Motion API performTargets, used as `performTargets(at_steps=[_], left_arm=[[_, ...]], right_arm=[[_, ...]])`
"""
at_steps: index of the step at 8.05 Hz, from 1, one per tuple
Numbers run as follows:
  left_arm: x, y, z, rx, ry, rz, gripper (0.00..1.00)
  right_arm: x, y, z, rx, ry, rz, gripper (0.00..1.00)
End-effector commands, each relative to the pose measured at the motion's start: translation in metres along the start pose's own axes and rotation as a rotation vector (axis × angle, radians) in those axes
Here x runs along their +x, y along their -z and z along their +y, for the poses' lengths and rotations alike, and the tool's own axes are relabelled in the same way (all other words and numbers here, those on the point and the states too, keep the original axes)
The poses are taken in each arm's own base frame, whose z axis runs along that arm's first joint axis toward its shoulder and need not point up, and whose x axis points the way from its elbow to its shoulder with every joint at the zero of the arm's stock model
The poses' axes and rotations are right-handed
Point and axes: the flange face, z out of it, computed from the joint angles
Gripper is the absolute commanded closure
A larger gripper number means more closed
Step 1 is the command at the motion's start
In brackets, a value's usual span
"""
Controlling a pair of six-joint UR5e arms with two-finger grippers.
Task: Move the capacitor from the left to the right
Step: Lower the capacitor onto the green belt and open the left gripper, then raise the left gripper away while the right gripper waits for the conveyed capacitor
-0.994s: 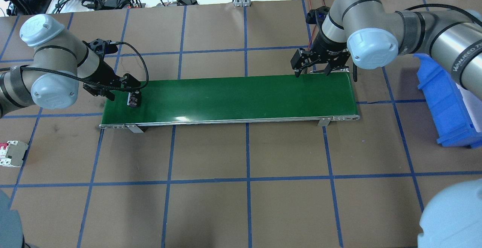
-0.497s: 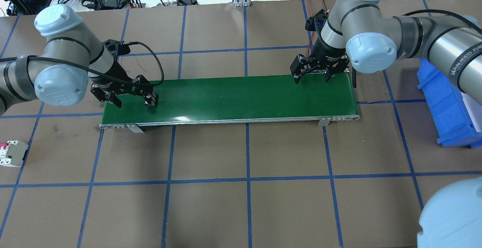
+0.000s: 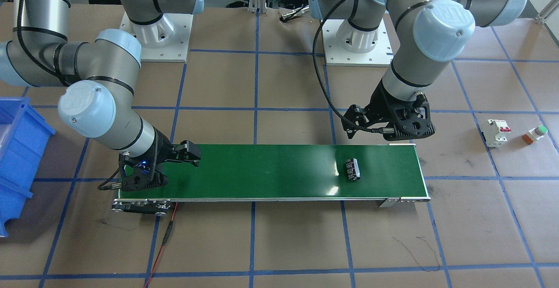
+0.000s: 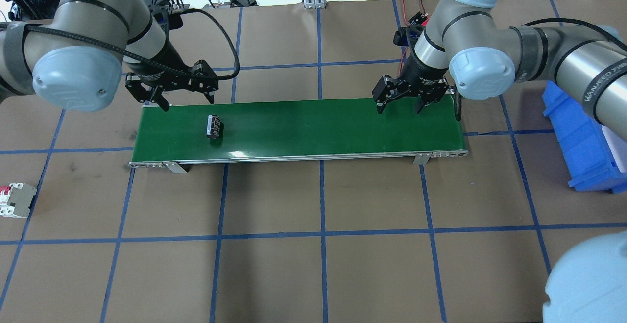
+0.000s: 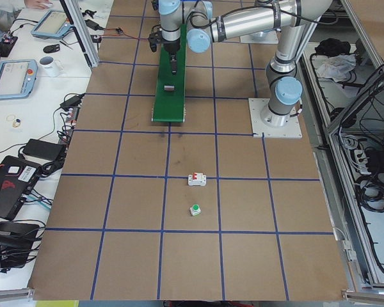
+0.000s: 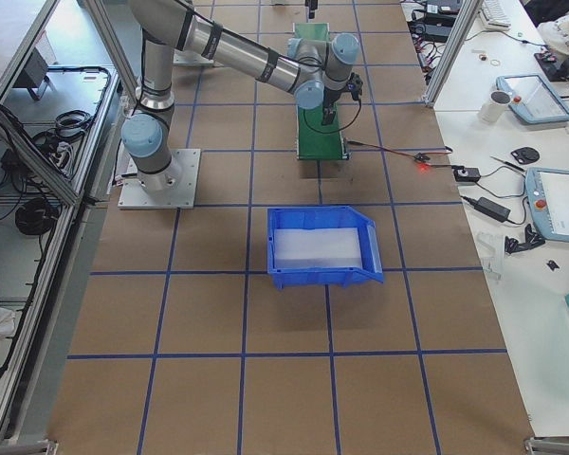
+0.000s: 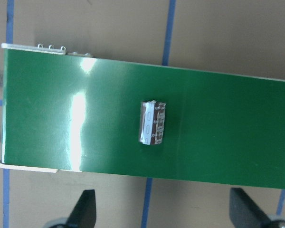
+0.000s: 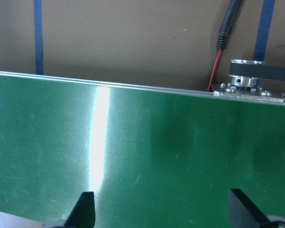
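Observation:
The capacitor (image 4: pixel 214 127), a stubby black cylinder with light markings, lies on its side on the green conveyor belt (image 4: pixel 318 127) near the belt's left end. It also shows in the front view (image 3: pixel 353 169) and the left wrist view (image 7: pixel 152 122). My left gripper (image 4: pixel 187 99) is open and empty, raised above the belt's far edge, just behind the capacitor. My right gripper (image 4: pixel 399 106) is open and empty, low over the far edge of the belt near its right end; the right wrist view shows only bare belt (image 8: pixel 180 161).
A blue bin (image 4: pixel 583 136) stands on the table right of the belt. A white circuit breaker (image 3: pixel 498 131) and a green-capped push button (image 3: pixel 536 133) sit on the table left of the belt. Cables and a red wire (image 8: pixel 217 61) run behind the belt's right end.
My left gripper has let go of the capacitor, lifted and drawn back past the belt's far edge. The capacitor now lies free, a little further right. My right gripper shifted slightly left.

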Motion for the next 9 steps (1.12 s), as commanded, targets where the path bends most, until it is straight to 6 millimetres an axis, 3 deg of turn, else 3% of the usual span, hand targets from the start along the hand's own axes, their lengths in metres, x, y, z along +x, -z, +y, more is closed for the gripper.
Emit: performTargets(at_steps=[1, 4, 9], left_arm=[[0.052, 0.063, 0.016, 0.098, -0.028, 0.011, 0.00], [0.050, 0.097, 0.033, 0.158, -0.025, 0.017, 0.00], [0.050, 0.098, 0.032, 0.166, -0.022, 0.025, 0.00]], right_arm=[[0.001, -0.006, 0.004, -0.014, -0.004, -0.006, 0.00], [0.002, -0.007, 0.004, -0.018, -0.006, 0.001, 0.00], [0.003, -0.012, 0.011, -0.084, -0.013, 0.000, 0.00]])
